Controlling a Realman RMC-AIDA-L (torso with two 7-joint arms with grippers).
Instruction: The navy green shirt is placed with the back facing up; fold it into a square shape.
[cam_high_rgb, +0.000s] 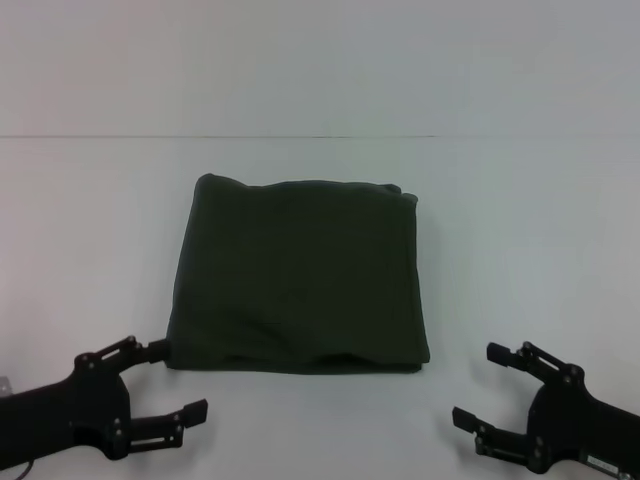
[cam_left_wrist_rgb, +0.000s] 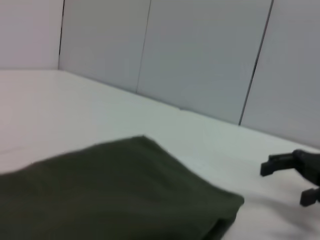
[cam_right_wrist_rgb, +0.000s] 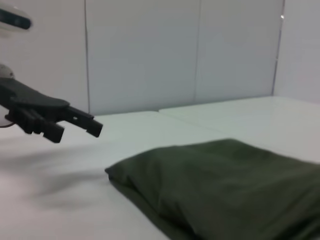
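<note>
- Left gripper (cam_high_rgb: 160, 400) sits at the near left of the table (cam_high_rgb: 90, 250), its 2 fingers spread apart and holding nothing; the upper finger reaches up to the shirt's near left corner, touching it or just short of it (I cannot tell which).
- Between the 2 arms lies the navy green shirt (cam_high_rgb: 298, 275), already folded into a thick, roughly square block on the table's middle; plain cloth faces up, no lettering shows; its near edge runs across from left to right, and both side edges run away from the robot.
- From the left gripper the shirt lies forward and to the right; from the right gripper (cam_high_rgb: 495, 385) it lies forward and to the left; the left one is plainly the nearer, the right standing apart from the near right corner.
- Right gripper rests at the near right of the table, fingers likewise apart and empty; the left wrist view shows it beyond the shirt's corner.
- Nothing else stands on the table; a pale panelled wall (cam_right_wrist_rgb: 150, 50) rises behind it; no obstacle lies between either gripper and the cloth.
- By my reading the fold looks essentially done; at most a squaring of the corners remains.
</note>
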